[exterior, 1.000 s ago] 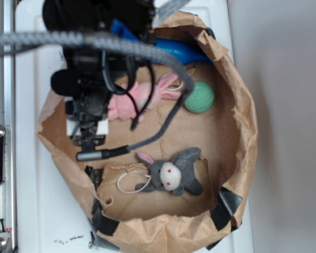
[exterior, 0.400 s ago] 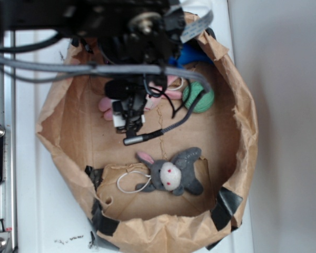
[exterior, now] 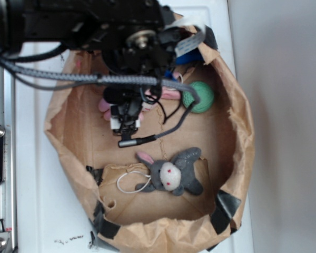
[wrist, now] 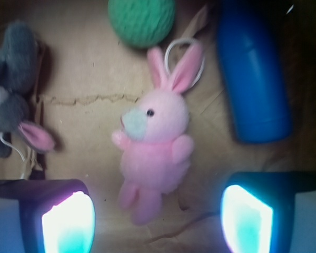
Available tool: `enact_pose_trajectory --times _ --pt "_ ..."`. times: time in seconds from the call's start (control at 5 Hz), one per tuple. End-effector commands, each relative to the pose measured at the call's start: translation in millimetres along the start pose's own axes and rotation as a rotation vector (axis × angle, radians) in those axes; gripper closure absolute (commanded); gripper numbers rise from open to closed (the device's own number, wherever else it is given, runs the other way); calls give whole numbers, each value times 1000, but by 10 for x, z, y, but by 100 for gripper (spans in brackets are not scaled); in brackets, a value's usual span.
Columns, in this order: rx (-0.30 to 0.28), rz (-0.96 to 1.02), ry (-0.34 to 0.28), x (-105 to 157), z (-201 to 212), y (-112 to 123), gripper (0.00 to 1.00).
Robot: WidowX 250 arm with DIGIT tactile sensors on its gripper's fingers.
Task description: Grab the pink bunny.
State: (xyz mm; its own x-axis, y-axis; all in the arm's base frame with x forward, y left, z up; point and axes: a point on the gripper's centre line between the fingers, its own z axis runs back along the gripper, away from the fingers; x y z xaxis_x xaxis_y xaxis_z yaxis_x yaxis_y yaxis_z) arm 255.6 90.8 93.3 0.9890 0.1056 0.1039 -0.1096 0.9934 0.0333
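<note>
The pink bunny [wrist: 155, 147] lies flat on the brown paper, ears and white loop pointing away from me in the wrist view. In the exterior view only bits of the pink bunny [exterior: 104, 105] show under the arm. My gripper [wrist: 158, 221] is open and empty, hovering above the bunny. The bunny's legs lie between my two glowing pads [wrist: 68, 224], with clear gaps on both sides. In the exterior view the gripper [exterior: 125, 120] hangs over the upper left of the bag floor.
The things lie inside a wide, low brown paper bag [exterior: 237, 174] with raised crumpled walls. A grey plush animal [exterior: 173, 173] lies toward the front. A green knitted ball [exterior: 200, 97] and a blue cylinder [wrist: 253, 74] lie beside the bunny.
My arm has swung right and inward from the bag's left wall to over the pink bunny, now covering most of it. The toys have not moved.
</note>
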Motion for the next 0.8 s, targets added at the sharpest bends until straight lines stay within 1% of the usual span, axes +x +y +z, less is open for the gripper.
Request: enact_pose_trajectory --times 0.0,0.2,0.4,0.6 --pt "24 56 -41 -79 -83 406 0" --pt "43 63 -25 3 -196 428 0" --pt "-31 64 -55 155 -218 370 0" --pt "-62 40 -88 294 -356 168 0"
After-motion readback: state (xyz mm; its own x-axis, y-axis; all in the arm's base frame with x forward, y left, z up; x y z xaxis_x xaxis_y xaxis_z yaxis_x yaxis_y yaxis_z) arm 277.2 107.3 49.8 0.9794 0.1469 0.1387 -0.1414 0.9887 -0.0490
